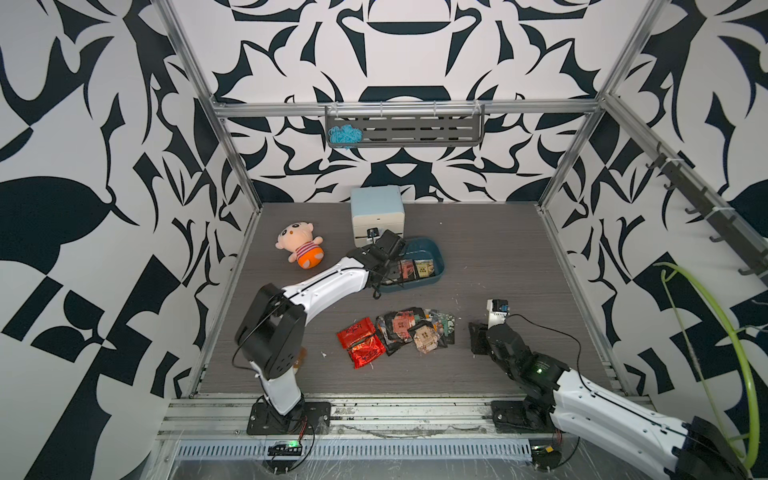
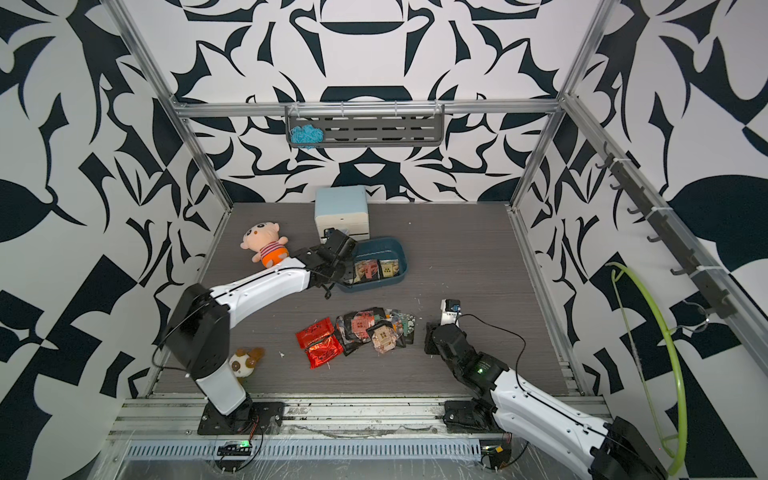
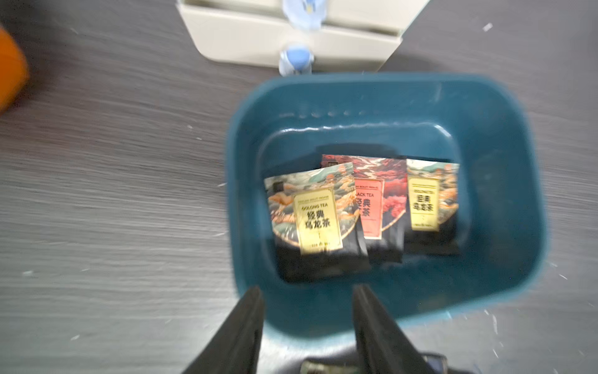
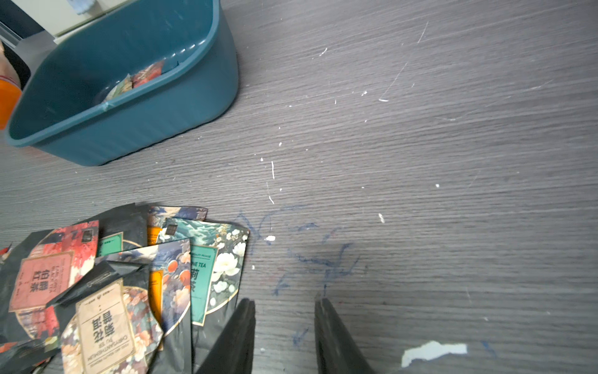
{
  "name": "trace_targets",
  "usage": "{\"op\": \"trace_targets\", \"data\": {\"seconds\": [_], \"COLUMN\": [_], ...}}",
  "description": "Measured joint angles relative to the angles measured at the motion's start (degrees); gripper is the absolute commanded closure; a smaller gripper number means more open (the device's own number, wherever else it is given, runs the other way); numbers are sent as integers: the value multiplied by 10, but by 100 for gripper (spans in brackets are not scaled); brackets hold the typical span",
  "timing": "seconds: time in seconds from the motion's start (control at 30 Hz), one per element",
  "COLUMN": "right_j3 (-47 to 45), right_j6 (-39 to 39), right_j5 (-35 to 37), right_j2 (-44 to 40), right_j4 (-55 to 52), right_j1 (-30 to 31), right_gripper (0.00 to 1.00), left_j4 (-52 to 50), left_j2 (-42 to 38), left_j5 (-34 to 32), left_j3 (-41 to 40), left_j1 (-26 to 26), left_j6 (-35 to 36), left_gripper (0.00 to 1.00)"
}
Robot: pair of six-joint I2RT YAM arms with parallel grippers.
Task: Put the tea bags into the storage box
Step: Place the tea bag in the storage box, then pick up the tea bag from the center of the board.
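The teal storage box (image 1: 432, 249) (image 2: 397, 249) sits on the table in front of the cabinet. Three tea bags (image 3: 318, 217) lie flat and side by side inside it, two with yellow labels and one pink. My left gripper (image 3: 307, 289) hangs open over the box's near rim (image 3: 517, 129), nothing between its fingers. Several more tea bags (image 1: 407, 332) (image 4: 113, 285) are piled mid-table, with two red foil ones (image 1: 359, 338) at the pile's left. My right gripper (image 4: 284, 301) is open and empty, low over bare table just right of the pile.
A pale blue-and-white drawer cabinet (image 1: 377, 214) stands directly behind the box. A plush doll (image 1: 299, 247) lies at the back left. A small plush toy (image 2: 245, 361) sits by the left arm's base. A white scrap (image 4: 433, 351) lies on the table near the right gripper.
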Motion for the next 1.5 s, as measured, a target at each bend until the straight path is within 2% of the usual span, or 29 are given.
{"op": "trace_targets", "data": {"seconds": [0.2,0.37,0.53,0.67,0.83,0.97,1.13,1.33,1.5], "right_j3": [0,0,0,0,0,0,18,98,121], "right_j6": [0,-3,-5,-12,-30,-39,-53,-77,-86], "right_j5": [-3,-10,-16,-26,-62,-91,-138,-193,-237], "right_j2": [-7,-8,-20,-38,-63,-62,4,164,285], "right_j4": [0,0,-1,-4,-3,10,26,49,92], "right_j1": [0,0,0,0,0,0,0,8,28], "right_gripper": [65,65,66,66,66,66,70,80,89], "left_j4": [7,29,48,66,83,108,153,217,241], "left_j2": [-135,-229,-315,-328,-298,-271,-266,-266,-265], "left_j5": [19,62,70,65,67,80,84,83,84], "left_j3": [-99,-208,-277,-287,-287,-292,-322,-395,-410], "left_j1": [0,-5,-58,-127,-202,-231,-235,-235,-236], "left_j6": [-42,-96,-148,-167,-165,-165,-174,-211,-232], "left_gripper": [47,47,45,44,44,44,44,44,47]}}
